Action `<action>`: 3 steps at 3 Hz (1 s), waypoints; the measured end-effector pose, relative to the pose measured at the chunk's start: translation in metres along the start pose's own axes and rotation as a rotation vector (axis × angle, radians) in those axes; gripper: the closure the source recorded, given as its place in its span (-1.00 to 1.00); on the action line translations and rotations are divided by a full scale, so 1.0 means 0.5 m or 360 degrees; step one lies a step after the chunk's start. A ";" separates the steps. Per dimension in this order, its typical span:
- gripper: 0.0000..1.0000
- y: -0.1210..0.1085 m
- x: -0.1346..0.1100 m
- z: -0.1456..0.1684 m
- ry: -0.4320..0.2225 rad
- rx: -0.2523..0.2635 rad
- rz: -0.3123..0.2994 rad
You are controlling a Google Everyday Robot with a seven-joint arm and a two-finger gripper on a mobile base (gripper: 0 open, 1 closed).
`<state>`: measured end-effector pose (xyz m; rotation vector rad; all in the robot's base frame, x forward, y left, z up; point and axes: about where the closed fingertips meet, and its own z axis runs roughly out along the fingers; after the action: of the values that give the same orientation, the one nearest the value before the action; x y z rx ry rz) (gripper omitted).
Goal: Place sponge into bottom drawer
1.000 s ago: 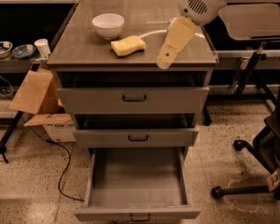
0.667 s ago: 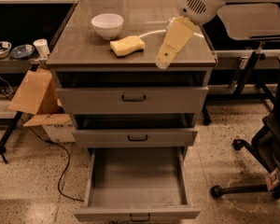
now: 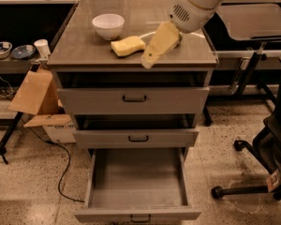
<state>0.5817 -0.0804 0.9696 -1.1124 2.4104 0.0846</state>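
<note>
The pale yellow sponge (image 3: 127,46) lies on the grey cabinet top (image 3: 79,50), just in front of a white bowl (image 3: 108,26). My gripper (image 3: 150,59), cream-yellow under a white wrist, hangs tilted down-left over the cabinet top, just right of the sponge and close to it. It holds nothing that I can see. The bottom drawer (image 3: 136,184) is pulled out wide and its grey tray is empty. The two drawers above it stand slightly ajar.
A cardboard box (image 3: 35,95) leans at the cabinet's left, with a black cable on the floor. A low shelf at left holds bowls and a cup (image 3: 41,48). An office chair base (image 3: 253,172) stands at right, and another table (image 3: 253,27) is behind it.
My gripper has moved left along the cabinet top, closer to the sponge. The sponge, bowl and drawers have not moved.
</note>
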 end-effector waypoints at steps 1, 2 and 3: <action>-1.00 0.009 -0.034 0.030 -0.0124 0.0055 0.0241; -1.00 0.003 -0.056 0.028 -0.0199 0.0064 0.0365; -1.00 0.002 -0.059 0.032 -0.0201 0.0068 0.0376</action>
<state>0.6034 -0.0551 0.9686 -0.7759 2.4070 0.1746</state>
